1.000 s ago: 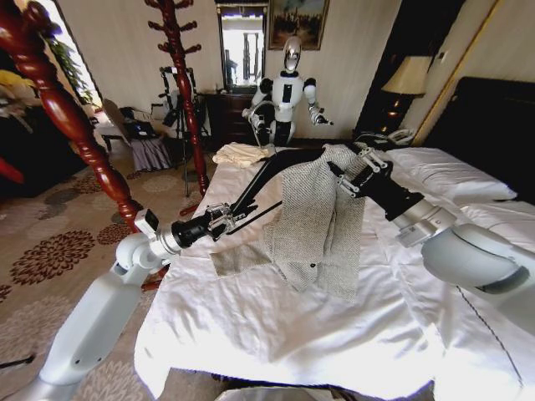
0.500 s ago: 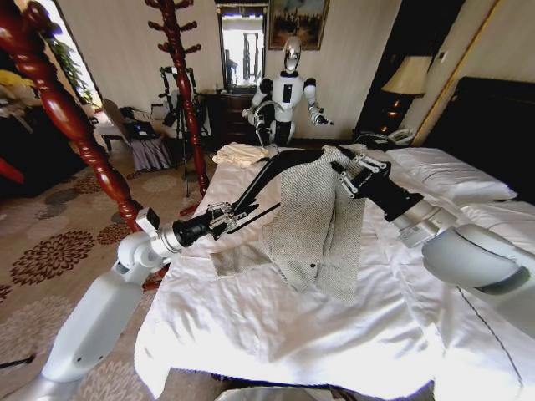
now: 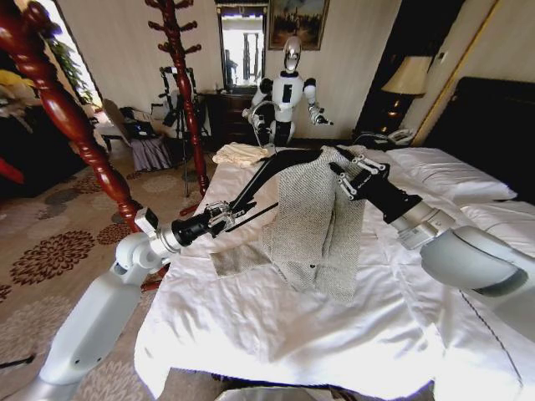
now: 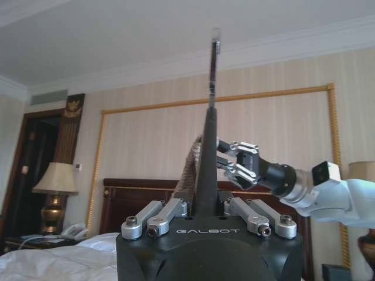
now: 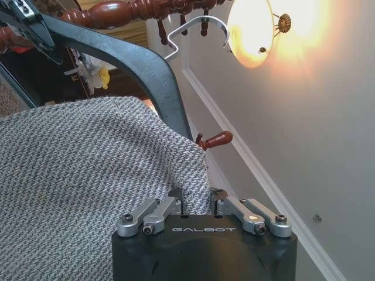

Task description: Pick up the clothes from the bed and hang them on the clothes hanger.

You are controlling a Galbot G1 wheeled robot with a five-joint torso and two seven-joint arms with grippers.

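Note:
The clothes, a grey-beige knit jacket (image 3: 316, 219), hang draped over the black clothes hanger (image 3: 269, 164) above the bed (image 3: 251, 327), with the hem and one sleeve resting on the white duvet. My left gripper (image 3: 221, 216) is shut on the hanger's lower end, which rises between its fingers in the left wrist view (image 4: 205, 170). My right gripper (image 3: 345, 179) is shut on the jacket's upper edge at the hanger's far shoulder. The right wrist view shows that pinch on the knit fabric (image 5: 88, 170), below the hanger's curved arm (image 5: 137, 61) and metal hook (image 5: 196, 24).
Two reddish-brown wooden poles with pegs (image 3: 180, 83) (image 3: 63, 117) stand left of the bed on patterned carpet. A small cream folded cloth (image 3: 238, 153) lies at the bed's far corner. Another robot (image 3: 287, 92) stands behind it. White pillows (image 3: 451, 175) and a lamp (image 3: 407, 75) are at the right.
My left gripper and the hanger's end have shifted slightly left. The right gripper has edged a little with the jacket's shoulder; the jacket still hangs the same way.

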